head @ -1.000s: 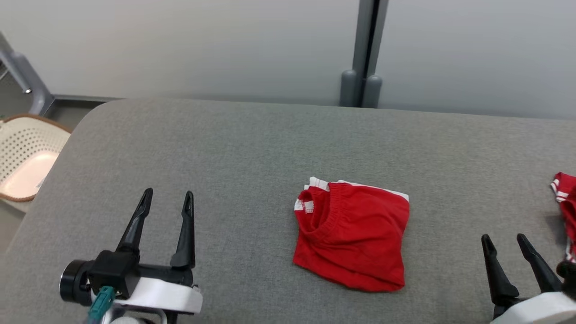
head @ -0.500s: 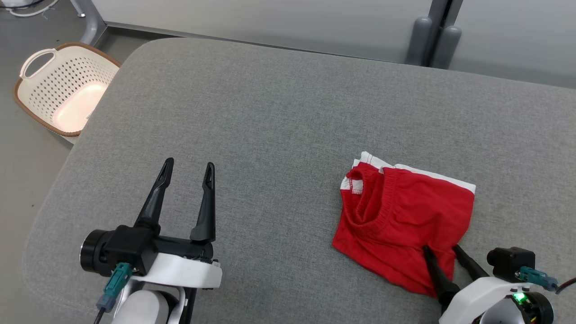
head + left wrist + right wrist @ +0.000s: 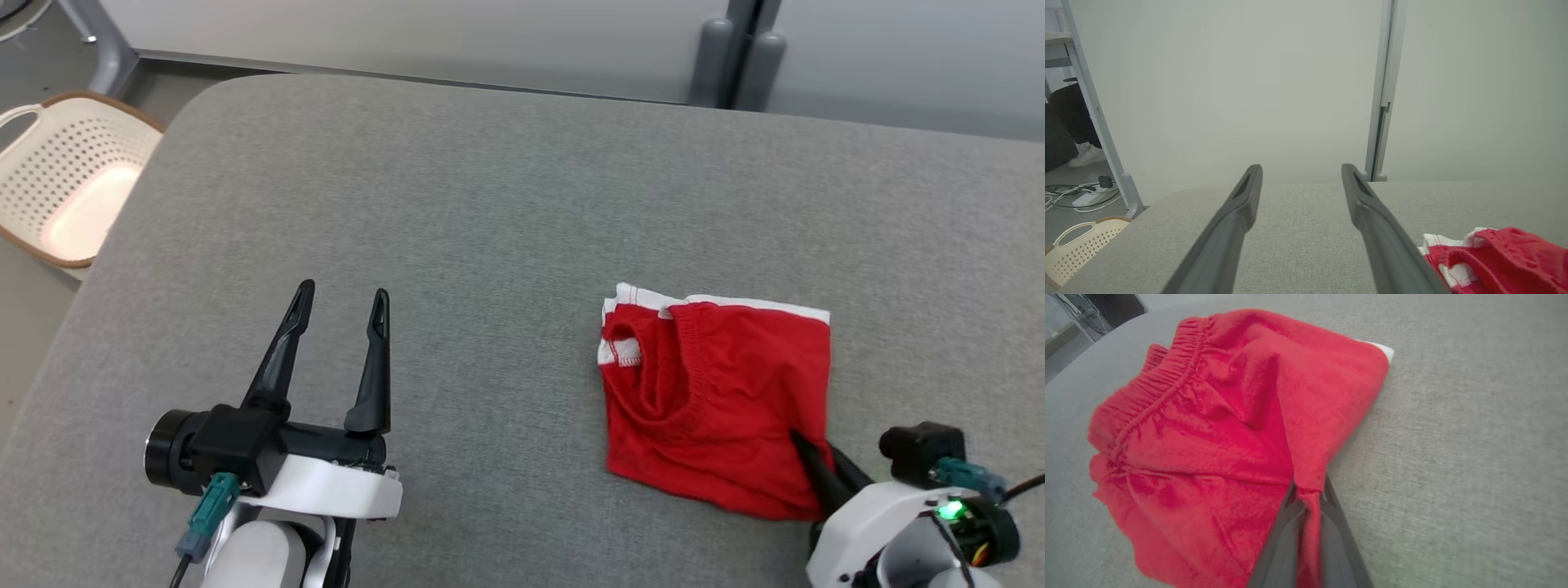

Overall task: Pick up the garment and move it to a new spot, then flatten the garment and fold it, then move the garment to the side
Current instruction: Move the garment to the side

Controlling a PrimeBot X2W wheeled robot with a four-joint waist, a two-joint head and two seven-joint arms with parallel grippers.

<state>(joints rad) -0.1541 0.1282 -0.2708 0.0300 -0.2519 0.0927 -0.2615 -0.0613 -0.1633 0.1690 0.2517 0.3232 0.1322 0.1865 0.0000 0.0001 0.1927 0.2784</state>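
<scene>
A folded red garment [image 3: 718,400] with white trim and an elastic waistband lies on the grey table [image 3: 490,204], right of centre. My right gripper [image 3: 816,457] is shut on its near right corner, and red cloth is pinched between the dark fingers [image 3: 1290,526] in the right wrist view, where the garment [image 3: 1216,416] bunches up toward them. My left gripper [image 3: 339,298] hovers open over bare table at the lower left, well apart from the cloth. In the left wrist view the garment [image 3: 1494,257] sits at the lower right, beyond the spread fingers [image 3: 1245,204].
A cream perforated basket [image 3: 65,188] with a brown rim stands on the floor past the table's left edge. A grey post [image 3: 735,49] rises behind the far edge. Cables [image 3: 1081,196] lie on the floor, and a person's shoe [image 3: 1086,155] is in sight.
The camera has shifted. My right gripper has reached the garment's near right corner and shut on it, pulling the cloth slightly askew. The left gripper has stayed open in place.
</scene>
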